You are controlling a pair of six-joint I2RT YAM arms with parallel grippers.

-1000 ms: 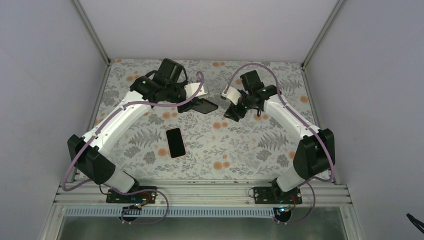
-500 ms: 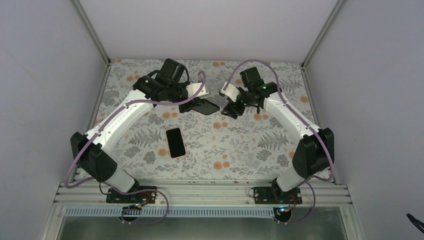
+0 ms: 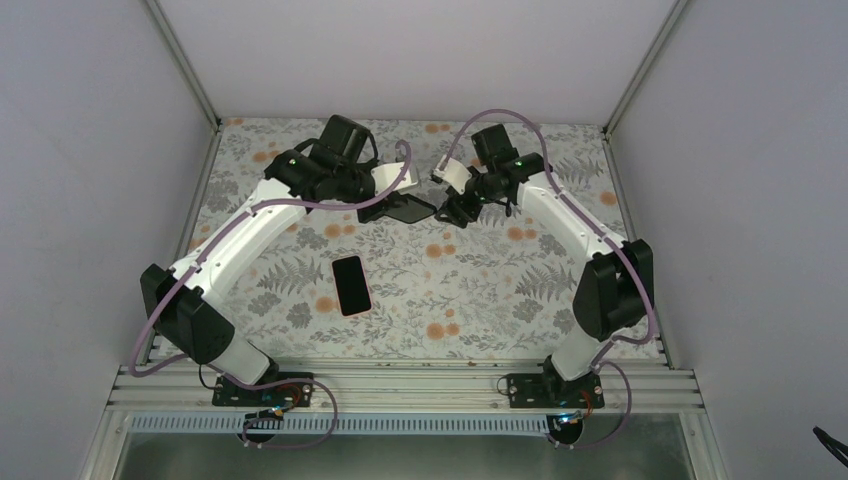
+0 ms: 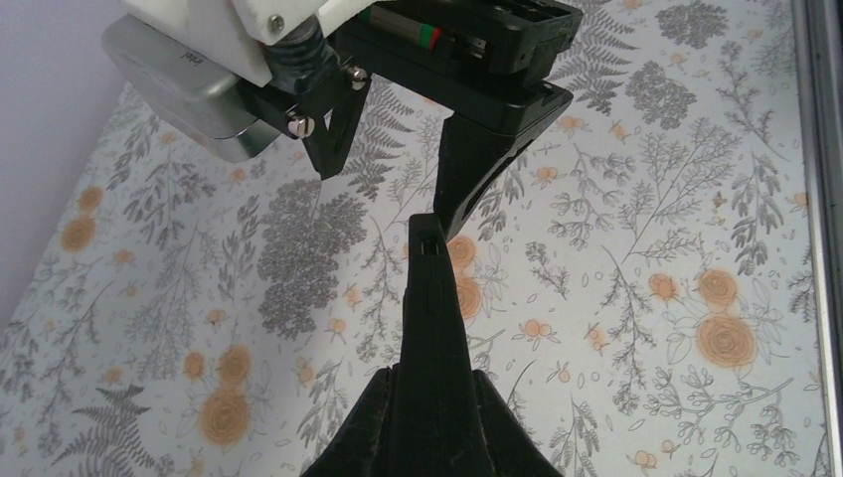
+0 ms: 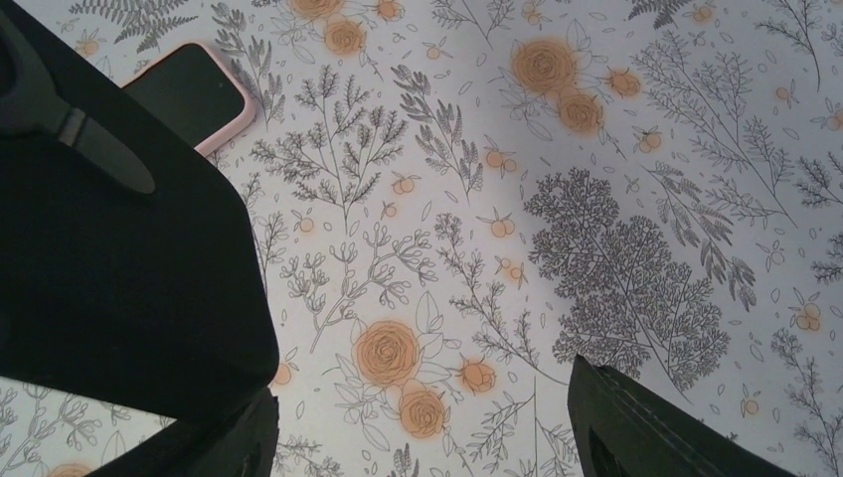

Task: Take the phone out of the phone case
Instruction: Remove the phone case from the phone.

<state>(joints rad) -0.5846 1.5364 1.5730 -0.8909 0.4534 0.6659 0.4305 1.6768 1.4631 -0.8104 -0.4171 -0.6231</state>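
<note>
A black phone case (image 3: 408,208) hangs above the table at the back middle, and my left gripper (image 3: 383,209) is shut on it. In the left wrist view the case (image 4: 434,298) is edge-on between my fingers (image 4: 434,383). The phone (image 3: 350,284), dark screen with a pink rim, lies flat on the table nearer the front, out of the case. My right gripper (image 3: 453,212) is open just right of the case. In the right wrist view the case (image 5: 119,268) fills the left side over my left finger (image 5: 224,442), and the phone (image 5: 194,94) shows beyond it.
The floral table cover (image 3: 480,290) spans the whole work area. Grey walls and metal posts (image 3: 185,70) close in the sides and back. The right arm's wrist (image 4: 467,60) hangs close in front of the left wrist camera.
My right gripper has moved left and a little toward the back, closing in on the held case. The left gripper, the case and the phone have stayed put.
</note>
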